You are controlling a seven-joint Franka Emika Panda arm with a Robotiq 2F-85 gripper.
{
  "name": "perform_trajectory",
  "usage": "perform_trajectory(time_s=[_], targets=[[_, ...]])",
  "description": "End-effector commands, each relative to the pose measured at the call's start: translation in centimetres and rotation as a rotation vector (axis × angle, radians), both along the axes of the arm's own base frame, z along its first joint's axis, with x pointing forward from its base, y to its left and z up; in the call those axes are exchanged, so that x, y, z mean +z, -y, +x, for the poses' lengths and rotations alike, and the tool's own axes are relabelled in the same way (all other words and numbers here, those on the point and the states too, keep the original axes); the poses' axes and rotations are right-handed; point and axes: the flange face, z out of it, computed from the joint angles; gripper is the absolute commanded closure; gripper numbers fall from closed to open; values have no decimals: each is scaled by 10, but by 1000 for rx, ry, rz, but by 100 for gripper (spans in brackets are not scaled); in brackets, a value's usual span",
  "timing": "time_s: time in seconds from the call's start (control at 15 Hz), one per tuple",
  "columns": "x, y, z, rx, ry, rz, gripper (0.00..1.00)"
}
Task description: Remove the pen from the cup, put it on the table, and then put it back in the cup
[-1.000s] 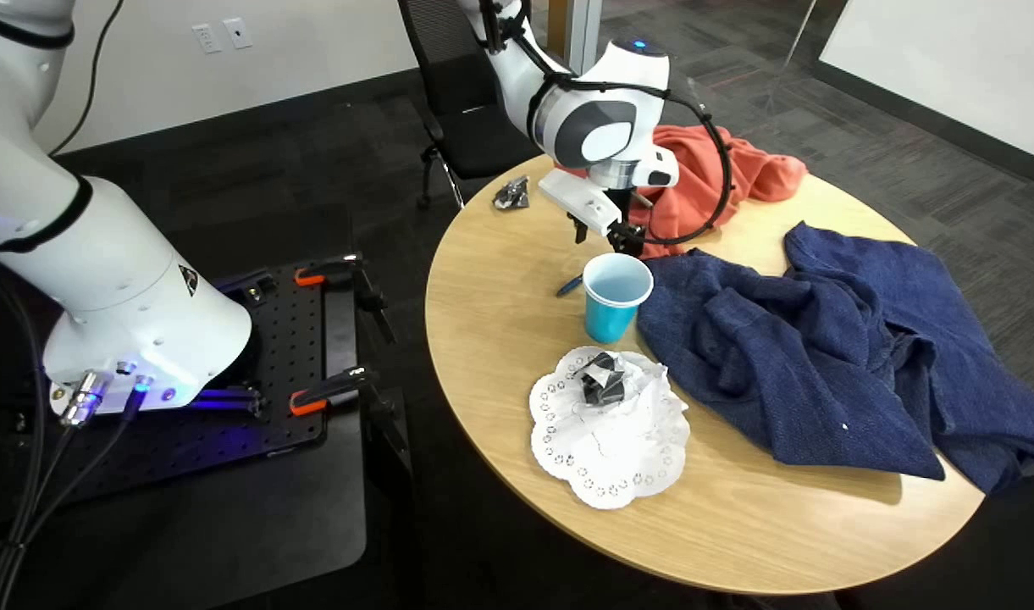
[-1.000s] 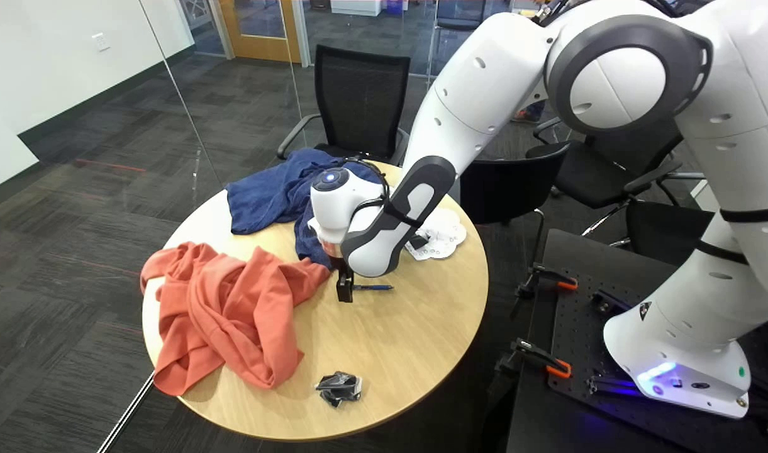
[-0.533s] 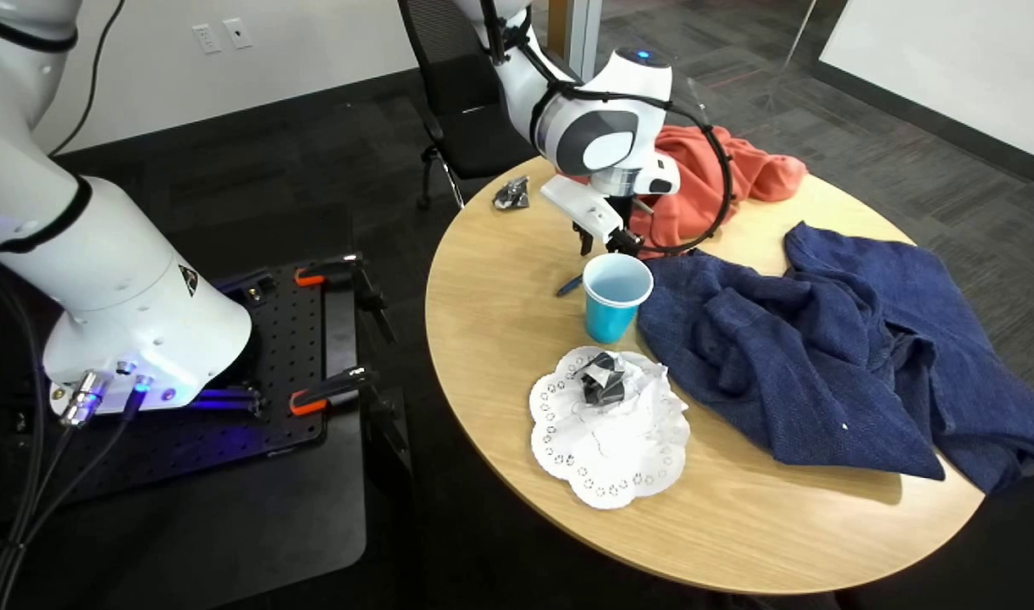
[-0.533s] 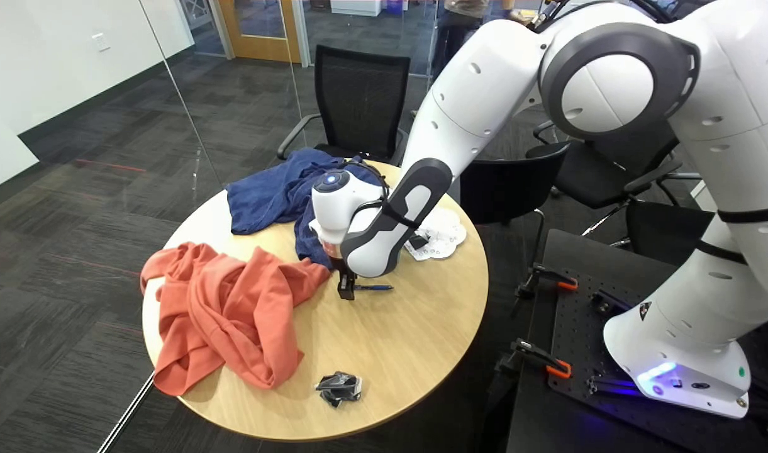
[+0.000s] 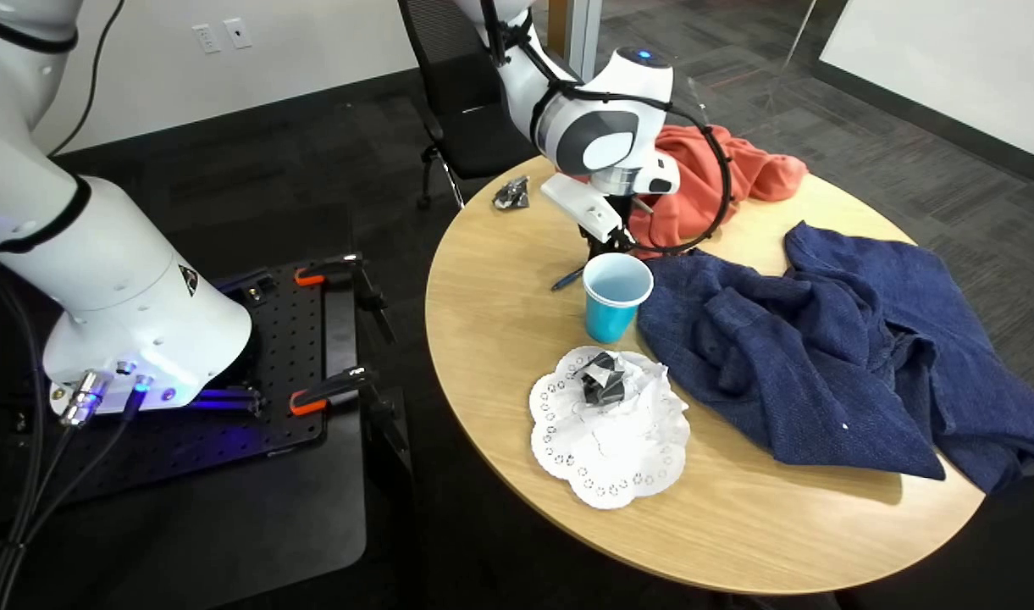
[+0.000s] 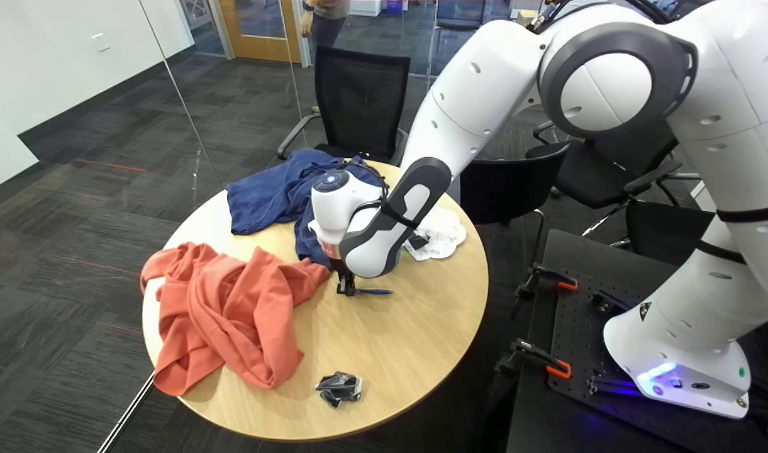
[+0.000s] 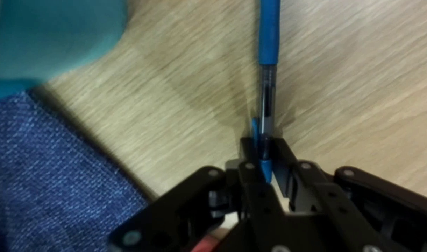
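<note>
The white arm (image 6: 459,116) has dark grey rings (image 6: 549,82); a black cable (image 5: 727,176) loops by the wrist (image 5: 615,180) (a blue light (image 5: 644,54) glows above); pale screws (image 7: 348,173) dot the black gripper (image 7: 263,147).

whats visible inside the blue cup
In an exterior view, the cup shows only pale inner wall; its near side hides the bottom. The pen is outside, in the pincer's grip.

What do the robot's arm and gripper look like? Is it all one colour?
No. The arm is white and rounded, with a dark grey ring at one joint. Black straps wrap it, a black cable loops near the end, and a small blue light glows there. The gripper is black, with two narrow jaws and pale round screws.
</note>
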Motion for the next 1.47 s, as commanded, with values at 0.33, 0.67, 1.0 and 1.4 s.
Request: perform_trajectory(time_s=[0.33,0.67,1.0,1.4], targets=[[69,0,6,-60,79,34,96],[118,2,8,-59,141,30,96],[164,2,0,-53,193,26,96],[206,13,-14,-53,241,21,96]])
